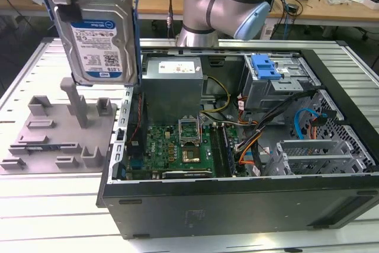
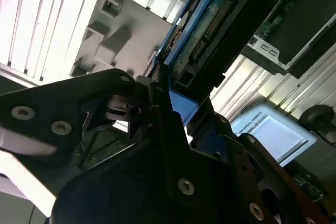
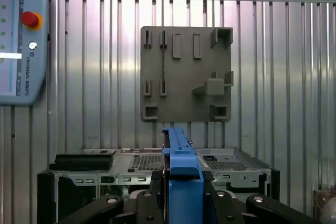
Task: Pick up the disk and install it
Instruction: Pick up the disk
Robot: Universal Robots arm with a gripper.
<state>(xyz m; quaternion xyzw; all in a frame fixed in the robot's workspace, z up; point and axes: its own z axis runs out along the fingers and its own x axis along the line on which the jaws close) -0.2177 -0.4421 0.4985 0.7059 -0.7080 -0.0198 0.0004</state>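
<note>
A ribbed metal table (image 1: 35,205) is seen in a workshop, with wooden benches (image 1: 331,4) behind. An open computer case (image 1: 237,205) is laid on it, with a motherboard (image 1: 177,146), a power supply (image 1: 172,84) and a drive cage (image 1: 278,87) inside. A grey fixture plate (image 1: 53,140) is set beside the case. The disk (image 1: 98,39), silver with a white-and-blue label and a blue rail frame, is held upright above the plate. The jaws of the gripper (image 3: 182,192) are clamped on it.

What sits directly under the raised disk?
Roughly below the disk, held in the gripper, lies the grey fixture plate beside the computer case; the disk covers the exact spot beneath it.
</note>
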